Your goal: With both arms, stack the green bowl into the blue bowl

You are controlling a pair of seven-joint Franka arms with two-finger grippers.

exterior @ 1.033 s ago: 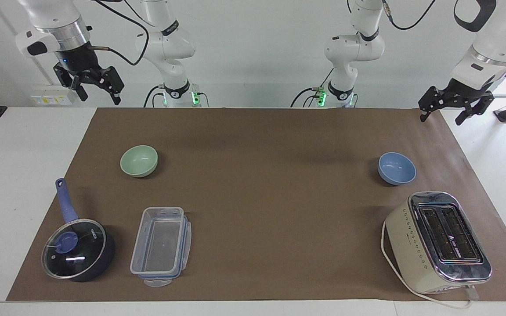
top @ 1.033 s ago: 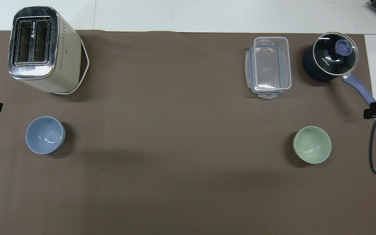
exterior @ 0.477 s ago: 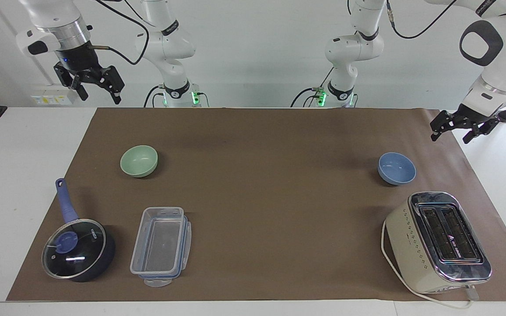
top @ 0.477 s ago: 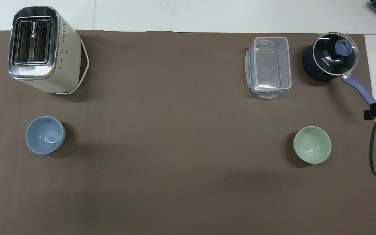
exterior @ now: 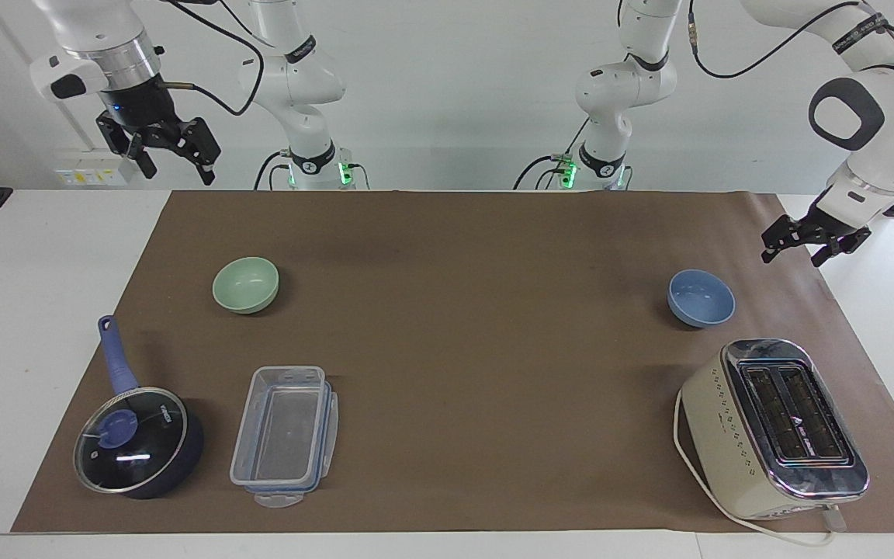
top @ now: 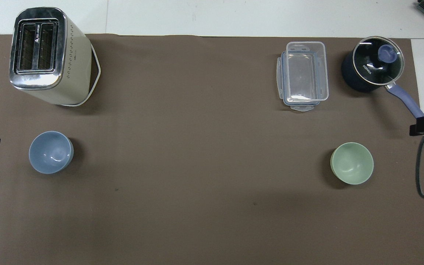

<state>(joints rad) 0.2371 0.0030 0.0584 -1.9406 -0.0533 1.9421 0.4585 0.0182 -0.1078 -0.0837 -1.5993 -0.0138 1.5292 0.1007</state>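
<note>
Approaching the blue bowl (exterior: 701, 297), the left gripper (exterior: 807, 244) hangs with fingers spread over the mat's edge, just beside the bowl toward the left arm's end of the table. The green bowl (exterior: 245, 285) sits well apart from the blue bowl, toward the right arm's end; the toaster (exterior: 773, 427) stands farther from the robots than the blue bowl. The right gripper (exterior: 175, 159), apparently open, waits high, well apart from the blue bowl. A sound grasp would straddle one rim wall. Against the earlier frame, the left gripper has dropped lower; both bowls are unmoved.
</note>
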